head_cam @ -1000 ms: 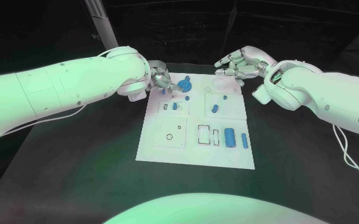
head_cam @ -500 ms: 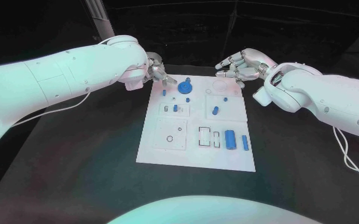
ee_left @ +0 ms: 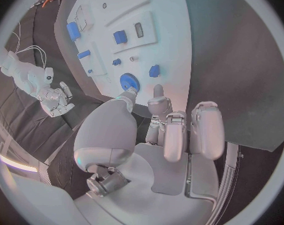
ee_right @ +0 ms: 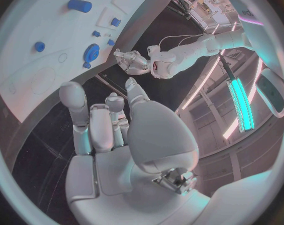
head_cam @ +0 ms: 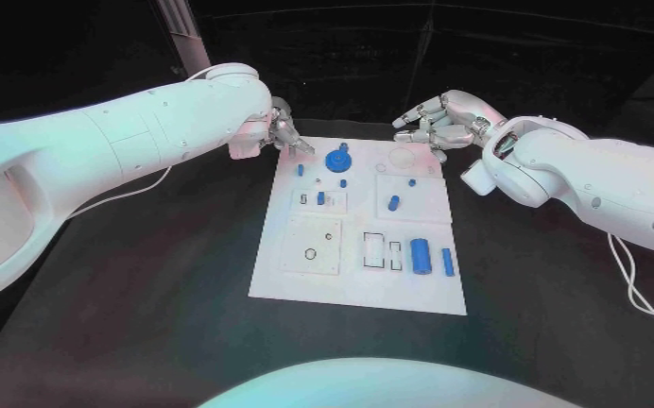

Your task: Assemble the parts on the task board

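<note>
The white task board (head_cam: 311, 280) lies in the middle of the black table. On its far end sits a blue gear (head_cam: 338, 155), with small blue pegs (head_cam: 320, 197) and a short blue piece (head_cam: 392, 202) nearer. A big blue cylinder (head_cam: 421, 254) and a thin blue bar (head_cam: 446, 260) lie by the slots at the near right. My left hand (head_cam: 283, 134) hovers at the board's far left corner, holding nothing, fingers nearly closed (ee_left: 173, 130), just short of the gear (ee_left: 129, 81). My right hand (head_cam: 434, 125) hangs over the far right corner, fingers apart (ee_right: 107, 125) and empty.
A grey pole (head_cam: 178, 11) rises behind the left arm. Black tabletop (head_cam: 163, 266) surrounds the board on both sides and in front. Thin white cables (head_cam: 620, 266) trail from the right arm near the table's right edge.
My left hand has moved a little lower at the board's far left corner. The right hand has stayed almost still. The board's parts have not moved.
</note>
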{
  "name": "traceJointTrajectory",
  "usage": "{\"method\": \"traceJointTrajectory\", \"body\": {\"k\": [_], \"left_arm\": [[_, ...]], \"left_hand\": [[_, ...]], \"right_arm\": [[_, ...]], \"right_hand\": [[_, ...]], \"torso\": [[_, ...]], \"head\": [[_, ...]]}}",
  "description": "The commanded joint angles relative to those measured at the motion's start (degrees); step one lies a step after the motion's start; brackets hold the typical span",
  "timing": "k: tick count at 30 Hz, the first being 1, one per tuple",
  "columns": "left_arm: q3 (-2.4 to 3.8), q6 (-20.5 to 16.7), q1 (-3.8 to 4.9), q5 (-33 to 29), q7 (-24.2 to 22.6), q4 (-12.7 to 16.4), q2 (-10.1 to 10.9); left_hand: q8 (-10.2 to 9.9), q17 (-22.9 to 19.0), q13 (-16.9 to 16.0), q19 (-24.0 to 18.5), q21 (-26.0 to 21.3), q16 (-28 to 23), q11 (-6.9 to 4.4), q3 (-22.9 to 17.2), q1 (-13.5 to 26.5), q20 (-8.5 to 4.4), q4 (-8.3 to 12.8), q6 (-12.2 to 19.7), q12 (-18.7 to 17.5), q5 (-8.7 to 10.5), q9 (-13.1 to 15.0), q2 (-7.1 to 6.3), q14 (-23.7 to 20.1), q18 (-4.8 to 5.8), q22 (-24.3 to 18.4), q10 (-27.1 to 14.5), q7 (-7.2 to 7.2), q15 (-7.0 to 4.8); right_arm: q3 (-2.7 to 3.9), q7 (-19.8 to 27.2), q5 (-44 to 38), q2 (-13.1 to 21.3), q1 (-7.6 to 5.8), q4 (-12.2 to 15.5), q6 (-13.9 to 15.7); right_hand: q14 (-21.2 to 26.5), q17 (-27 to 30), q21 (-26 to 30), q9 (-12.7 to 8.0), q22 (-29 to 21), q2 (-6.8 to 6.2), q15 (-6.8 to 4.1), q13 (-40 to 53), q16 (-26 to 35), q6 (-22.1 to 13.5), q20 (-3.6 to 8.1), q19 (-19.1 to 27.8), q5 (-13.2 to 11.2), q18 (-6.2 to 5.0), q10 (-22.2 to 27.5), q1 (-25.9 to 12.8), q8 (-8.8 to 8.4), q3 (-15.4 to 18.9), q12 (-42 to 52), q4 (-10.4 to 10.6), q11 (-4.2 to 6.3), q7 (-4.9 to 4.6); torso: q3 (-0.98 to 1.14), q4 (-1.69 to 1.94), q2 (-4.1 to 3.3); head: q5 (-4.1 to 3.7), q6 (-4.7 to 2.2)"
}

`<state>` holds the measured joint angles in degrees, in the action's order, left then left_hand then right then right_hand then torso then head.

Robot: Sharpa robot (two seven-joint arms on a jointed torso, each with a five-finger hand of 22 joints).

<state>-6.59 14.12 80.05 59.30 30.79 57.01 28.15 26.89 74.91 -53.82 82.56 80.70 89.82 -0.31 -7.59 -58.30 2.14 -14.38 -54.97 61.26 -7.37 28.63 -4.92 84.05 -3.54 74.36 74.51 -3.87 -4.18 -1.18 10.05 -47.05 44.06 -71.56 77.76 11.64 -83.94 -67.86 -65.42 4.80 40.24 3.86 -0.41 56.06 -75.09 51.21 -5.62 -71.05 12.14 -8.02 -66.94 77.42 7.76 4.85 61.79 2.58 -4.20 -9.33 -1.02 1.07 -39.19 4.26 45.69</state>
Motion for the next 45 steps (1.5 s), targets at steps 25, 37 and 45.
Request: {"method": "traceJointTrajectory", "body": {"k": [25,37,45], "left_arm": [[-0.26,4.75,-1.49,3.75,-1.99,-3.94,-2.48],[-0.27,5.24,-1.50,3.73,-2.78,-3.48,-2.80],[-0.27,5.63,-1.57,3.73,-2.90,-3.87,-3.07]], "left_hand": [[0.05,15.09,0.15,-0.11,-0.21,0.18,-0.19,0.83,-1.27,0.32,0.13,-0.58,-0.10,0.10,-0.12,0.43,5.95,0.04,-0.09,-0.50,0.22,0.28],[0.05,15.09,0.17,-0.11,-0.25,0.18,-0.27,1.40,-3.02,0.29,0.72,-0.97,0.14,0.08,-0.31,1.04,5.95,0.04,-0.05,-0.55,0.32,0.22],[-0.05,15.09,0.32,-0.12,-0.30,0.18,-0.29,1.68,-4.35,0.27,1.27,-1.06,0.19,0.05,-0.48,1.62,5.95,0.04,-0.05,-0.64,0.32,0.21]], "right_arm": [[0.04,0.78,0.02,-0.61,-0.09,-0.32,-0.44],[0.04,0.78,0.02,-0.83,-0.08,-0.46,-0.54],[0.04,0.77,0.02,-0.88,-0.08,-0.47,-0.57]], "right_hand": [[-1.38,0.05,0.36,-0.07,-0.09,0.11,-0.16,-0.06,0.28,-0.37,0.09,0.46,0.15,-0.41,0.45,-0.42,0.28,0.36,-0.28,0.06,0.11,0.08],[-1.38,-0.01,0.41,-0.08,-0.11,0.20,-0.16,-0.06,0.27,-0.42,0.08,0.47,0.20,-0.41,0.46,-0.34,0.28,0.36,-0.26,0.02,0.10,0.08],[-1.38,-0.04,0.43,-0.09,-0.11,0.24,-0.16,-0.06,0.26,-0.43,0.08,0.47,0.21,-0.41,0.47,-0.30,0.28,0.35,-0.26,0.01,0.10,0.07]], "torso": [[0.06,0.18,0.07],[0.07,0.08,0.04],[0.08,0.09,0.05]], "head": [[0.05,0.57],[0.04,0.83],[-0.06,0.93]]}}
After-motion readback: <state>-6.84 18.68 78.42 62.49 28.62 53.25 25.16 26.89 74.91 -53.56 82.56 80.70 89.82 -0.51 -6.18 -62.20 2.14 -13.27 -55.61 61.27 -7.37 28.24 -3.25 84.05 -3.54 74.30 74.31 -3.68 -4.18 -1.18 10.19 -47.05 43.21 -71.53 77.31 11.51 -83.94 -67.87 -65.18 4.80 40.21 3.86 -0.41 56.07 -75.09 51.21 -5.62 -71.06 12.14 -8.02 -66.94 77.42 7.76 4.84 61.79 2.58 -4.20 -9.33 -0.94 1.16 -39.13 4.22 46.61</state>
